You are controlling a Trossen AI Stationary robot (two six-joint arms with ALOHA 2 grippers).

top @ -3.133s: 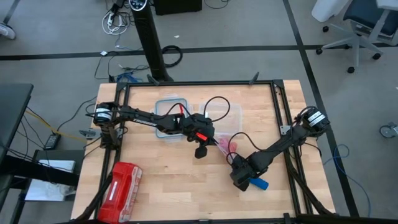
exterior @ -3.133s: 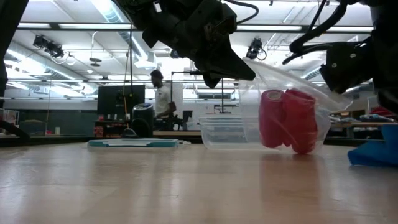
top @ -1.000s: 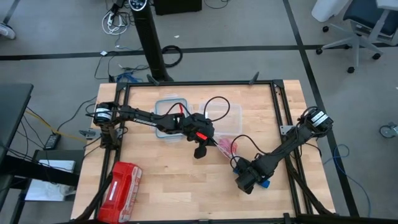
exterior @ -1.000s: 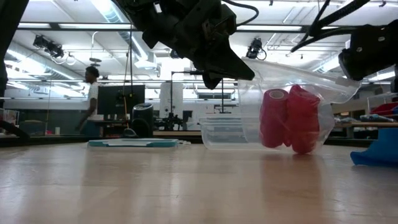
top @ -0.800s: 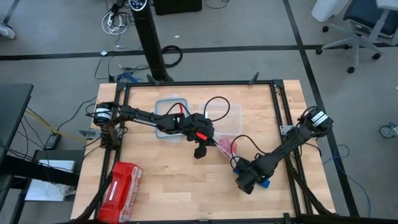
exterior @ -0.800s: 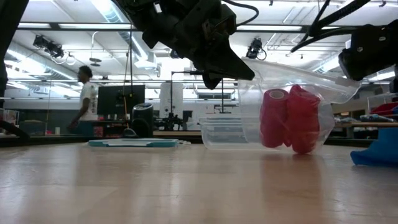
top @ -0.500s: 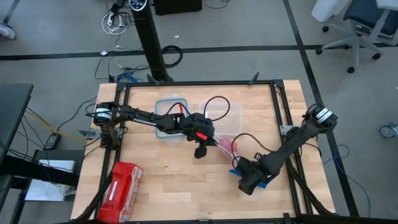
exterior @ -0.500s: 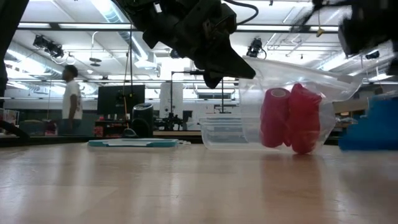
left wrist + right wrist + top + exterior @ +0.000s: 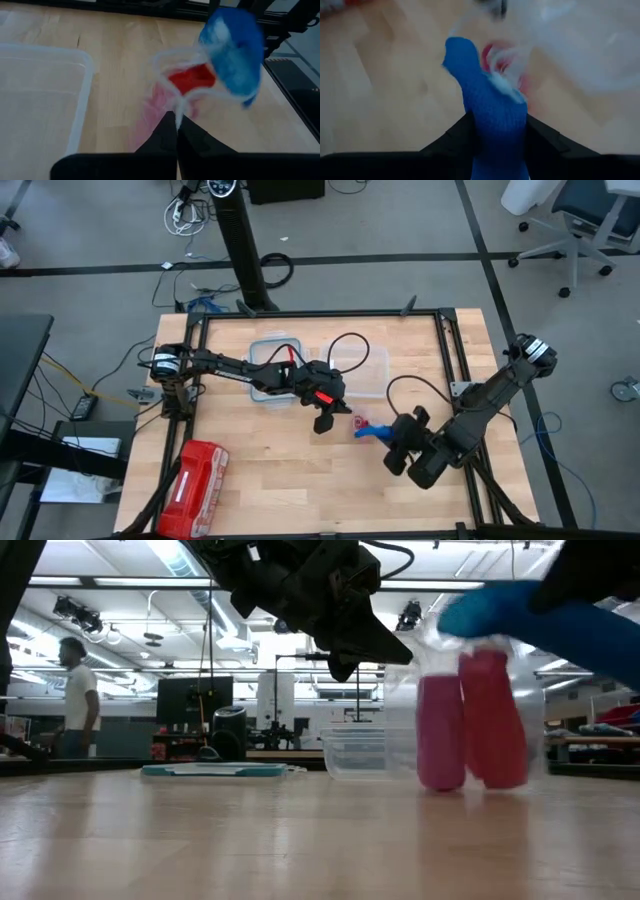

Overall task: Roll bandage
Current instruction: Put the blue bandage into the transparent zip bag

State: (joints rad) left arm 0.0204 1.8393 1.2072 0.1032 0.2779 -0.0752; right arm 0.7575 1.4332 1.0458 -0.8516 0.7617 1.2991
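Observation:
The bandage (image 9: 490,107) is a bright blue roll, lifted off the table with my right gripper (image 9: 495,145) shut on it. Its free end is at the mouth of a clear plastic bag (image 9: 172,87); in the high view the bandage (image 9: 372,430) lies just right of the bag. The bag holds two red-pink rolls (image 9: 465,725) that stand on the table. My left gripper (image 9: 176,119) is shut on the bag's rim, near the table's middle (image 9: 323,420). In the low view the bandage (image 9: 520,615) is above the red rolls. My left gripper pinches the bag's mouth rim (image 9: 176,106) between its two fingertips, slanting down from the table's left. The rim is held up and the mouth gapes toward the right arm, while the bag's lower part rests on the table. My right gripper pinches the bandage roll between its two fingers (image 9: 456,137), on its two opposite sides. The roll (image 9: 487,125) sticks out ahead of the fingers, about level toward the bag, clear of the table.
A clear plastic container (image 9: 365,368) and a blue-rimmed lid (image 9: 268,375) lie at the far middle of the table. A red zip pouch (image 9: 197,475) lies at the near left corner. A person (image 9: 75,690) stands in the room beyond.
My right gripper has lifted the bandage off the table at the near right, carried it up and toward the bag, and tipped from pointing steeply down to slanting. The red-pink rolls in the bag have shifted from leaning to standing upright.

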